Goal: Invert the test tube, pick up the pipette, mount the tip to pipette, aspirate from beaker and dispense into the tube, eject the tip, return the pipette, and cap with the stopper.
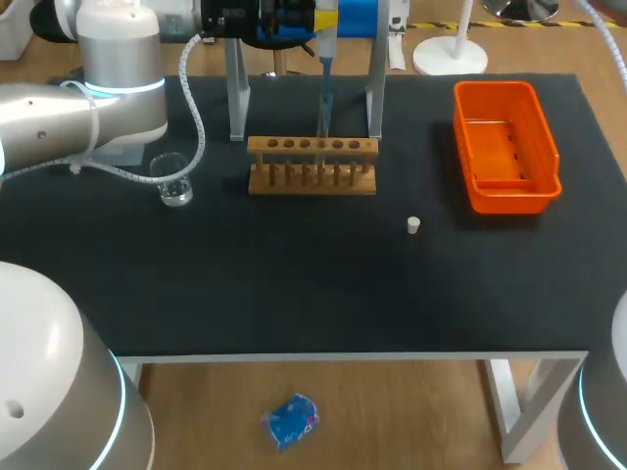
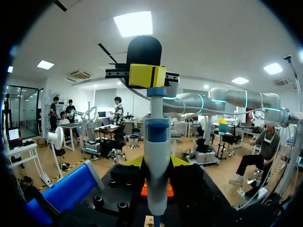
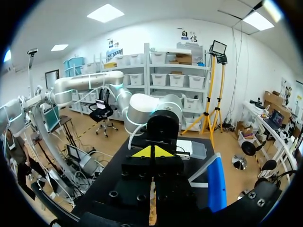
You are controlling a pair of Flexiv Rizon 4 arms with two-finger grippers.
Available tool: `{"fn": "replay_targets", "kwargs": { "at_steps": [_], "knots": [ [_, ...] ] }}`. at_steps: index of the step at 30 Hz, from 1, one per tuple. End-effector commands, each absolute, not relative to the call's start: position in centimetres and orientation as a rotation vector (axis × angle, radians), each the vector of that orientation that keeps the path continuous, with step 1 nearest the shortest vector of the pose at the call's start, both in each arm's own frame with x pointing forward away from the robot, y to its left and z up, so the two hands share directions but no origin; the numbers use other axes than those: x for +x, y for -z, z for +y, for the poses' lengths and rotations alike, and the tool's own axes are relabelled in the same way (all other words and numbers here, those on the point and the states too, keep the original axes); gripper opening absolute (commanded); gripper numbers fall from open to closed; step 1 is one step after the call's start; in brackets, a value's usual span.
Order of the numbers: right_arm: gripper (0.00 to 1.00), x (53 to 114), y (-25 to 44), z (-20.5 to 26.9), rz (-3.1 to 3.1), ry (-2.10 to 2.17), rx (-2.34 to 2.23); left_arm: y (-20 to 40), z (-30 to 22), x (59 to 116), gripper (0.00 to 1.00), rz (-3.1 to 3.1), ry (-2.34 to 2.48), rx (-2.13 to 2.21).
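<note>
At the table's back edge my left gripper (image 1: 315, 22) is shut on the white and blue pipette (image 1: 323, 73), which hangs upright. Its thin tip (image 1: 322, 117) reaches down to a hole of the wooden tube rack (image 1: 312, 166); I cannot make out the test tube there. In the left wrist view the pipette (image 2: 157, 156) stands between my left gripper's (image 2: 156, 163) fingers. My right gripper (image 2: 147, 75) sits shut on the pipette's upper end. In its own view the right gripper (image 3: 152, 151) has its yellow tips together. The glass beaker (image 1: 174, 181) stands left of the rack. The white stopper (image 1: 413, 225) lies to the rack's front right.
An orange bin (image 1: 505, 147) stands at the back right. The pipette stand's two pale legs (image 1: 236, 98) rise behind the rack, with a blue part (image 1: 358, 15) on top. My left arm (image 1: 88, 108) lies over the table's back left corner.
</note>
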State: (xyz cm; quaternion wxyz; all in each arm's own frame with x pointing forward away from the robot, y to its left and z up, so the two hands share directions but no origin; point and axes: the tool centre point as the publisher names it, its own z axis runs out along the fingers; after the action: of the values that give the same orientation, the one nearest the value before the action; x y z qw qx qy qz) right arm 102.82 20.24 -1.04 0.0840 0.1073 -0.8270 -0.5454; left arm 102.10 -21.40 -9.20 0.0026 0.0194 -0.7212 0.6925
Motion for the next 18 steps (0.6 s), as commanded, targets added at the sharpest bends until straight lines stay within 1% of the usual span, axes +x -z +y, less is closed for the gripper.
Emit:
{"fn": "replay_targets", "kwargs": {
  "at_steps": [1,18],
  "knots": [
    [0.0,103.12,1.27,20.13,-2.464,1.619,0.322,9.13,-21.42,102.03,0.0,-2.26,-2.177,0.061],
    [0.0,103.01,1.74,20.19,-2.459,1.61,0.313,9.13,-21.42,102.03,0.0,-2.26,-2.177,0.061]
  ]
}}
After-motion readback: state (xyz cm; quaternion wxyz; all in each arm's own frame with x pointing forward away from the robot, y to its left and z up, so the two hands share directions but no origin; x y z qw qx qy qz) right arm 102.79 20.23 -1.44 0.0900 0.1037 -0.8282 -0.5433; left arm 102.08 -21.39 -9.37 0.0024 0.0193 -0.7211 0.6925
